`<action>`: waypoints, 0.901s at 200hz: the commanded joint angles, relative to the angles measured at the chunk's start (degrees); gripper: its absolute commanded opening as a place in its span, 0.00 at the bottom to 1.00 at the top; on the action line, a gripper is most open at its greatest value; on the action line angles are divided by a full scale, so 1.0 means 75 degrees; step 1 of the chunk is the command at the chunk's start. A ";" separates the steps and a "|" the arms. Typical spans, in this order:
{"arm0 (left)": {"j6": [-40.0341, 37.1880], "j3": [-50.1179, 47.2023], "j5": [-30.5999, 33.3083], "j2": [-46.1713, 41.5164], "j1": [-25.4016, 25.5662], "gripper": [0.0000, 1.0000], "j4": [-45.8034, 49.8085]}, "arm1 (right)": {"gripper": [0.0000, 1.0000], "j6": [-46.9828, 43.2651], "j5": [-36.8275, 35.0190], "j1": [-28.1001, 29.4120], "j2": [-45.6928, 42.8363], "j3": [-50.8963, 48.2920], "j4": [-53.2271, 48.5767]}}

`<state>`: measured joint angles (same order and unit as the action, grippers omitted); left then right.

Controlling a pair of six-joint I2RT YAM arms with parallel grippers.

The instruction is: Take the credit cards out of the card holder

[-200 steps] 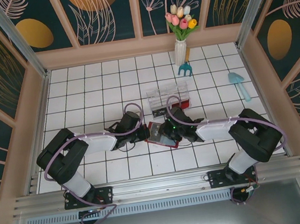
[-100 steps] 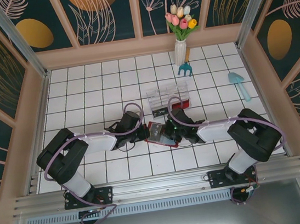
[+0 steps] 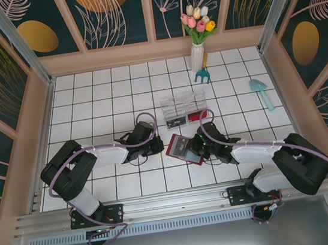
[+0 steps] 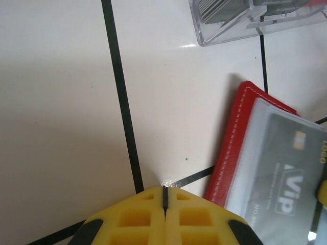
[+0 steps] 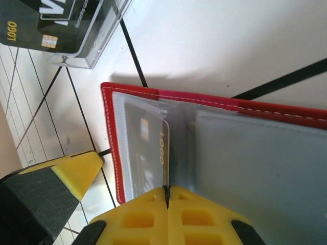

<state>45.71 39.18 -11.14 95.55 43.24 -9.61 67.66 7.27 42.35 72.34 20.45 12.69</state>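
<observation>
top view: the card holder (image 3: 183, 149) lies open on the tabletop (image 3: 89, 102) between both arms, near the clear box (image 3: 183, 109). left wrist: left jaws together, just beside the holder's red edge; best to press there and pin it. right wrist: right jaws seem clamped on the credit card (image 5: 148, 143) edge; pull straight along the sleeve.

card holder (image 3: 184, 149), box (image 3: 183, 106) on tiled table (image 3: 88, 96)

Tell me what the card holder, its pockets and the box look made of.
Card holder: likely faux leather, matte red, with white stitching along the rim. Pockets: soft clear plastic, glossy; a card shows through. Box: hard clear plastic, judging by its sharp shiny edges.
</observation>
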 commanded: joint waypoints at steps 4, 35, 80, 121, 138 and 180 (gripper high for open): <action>0.0081 0.0140 0.0048 0.0136 0.0023 0.06 0.0241 | 0.00 -0.0038 -0.0207 -0.0125 -0.0484 -0.0263 -0.0234; 0.0048 0.0190 -0.0352 -0.0101 0.0022 0.12 0.0002 | 0.00 -0.0216 0.0001 -0.0139 -0.0300 -0.0225 0.0205; 0.0023 0.0209 -0.1198 -0.0373 0.0140 0.17 -0.0729 | 0.00 -0.0385 0.0283 -0.0139 0.0352 -0.0189 0.1087; -0.0034 0.0583 -0.1339 0.0286 0.0315 0.16 -0.0801 | 0.00 -0.0393 0.0355 -0.0158 0.0611 -0.0288 0.1387; -0.0048 0.0721 -0.1351 0.0603 0.0353 0.15 -0.0799 | 0.00 -0.0370 0.0367 -0.0159 0.0655 -0.0301 0.1402; -0.0073 0.1074 -0.0843 0.1158 0.0379 0.12 -0.0210 | 0.00 -0.0361 0.0379 -0.0174 0.0726 -0.0333 0.1379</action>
<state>45.84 44.75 -19.90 101.97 45.78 -14.24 65.89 9.54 41.54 77.01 18.96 21.47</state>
